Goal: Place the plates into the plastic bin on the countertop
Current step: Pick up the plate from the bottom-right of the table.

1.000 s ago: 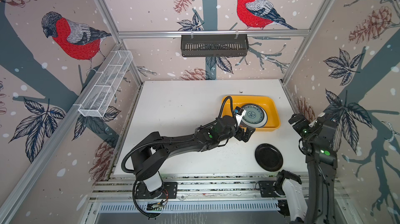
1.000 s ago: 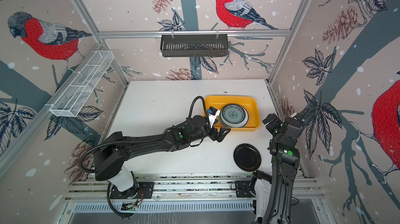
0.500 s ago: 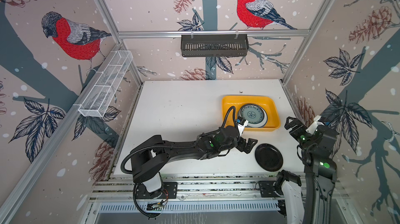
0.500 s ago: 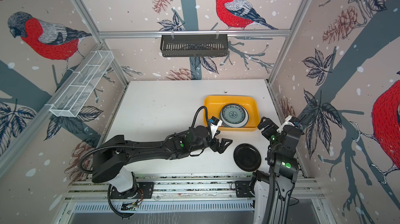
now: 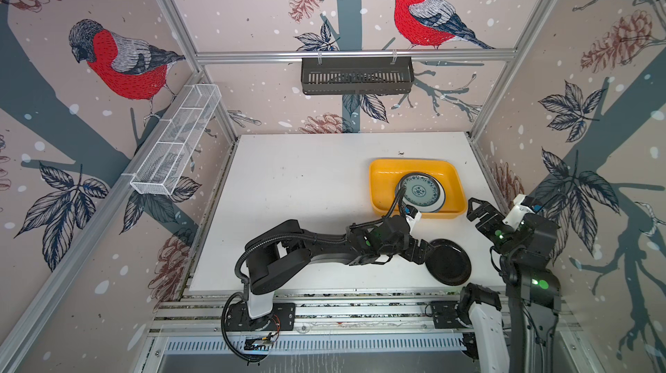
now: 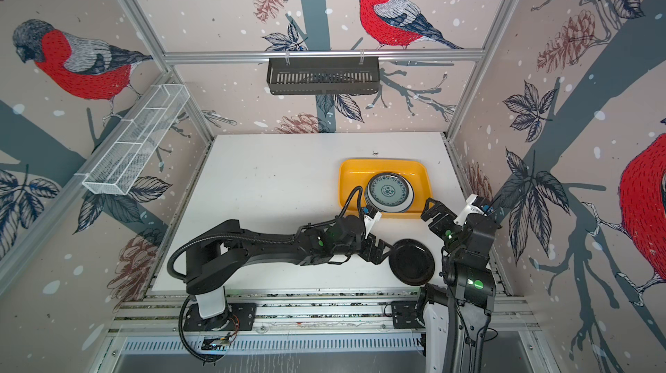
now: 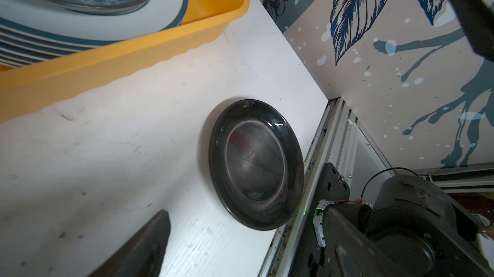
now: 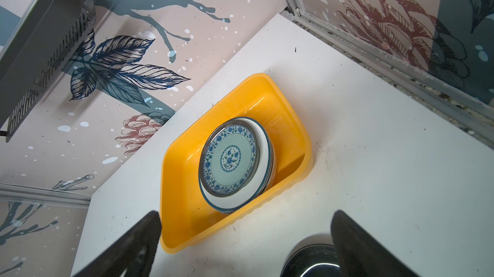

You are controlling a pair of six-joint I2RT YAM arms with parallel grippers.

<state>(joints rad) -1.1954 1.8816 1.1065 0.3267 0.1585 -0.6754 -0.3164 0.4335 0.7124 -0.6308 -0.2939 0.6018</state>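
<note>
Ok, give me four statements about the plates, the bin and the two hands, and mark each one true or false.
1. The black plate lies on the countertop, outside the yellow bin. True.
2. The yellow bin holds only one plate. False: it holds a stack, with a blue-green patterned plate on top.
3. The right hand grips the black plate. False: it is open and empty, raised beside the bin.
4. The left hand is open, close to the black plate's rim. True.
</note>
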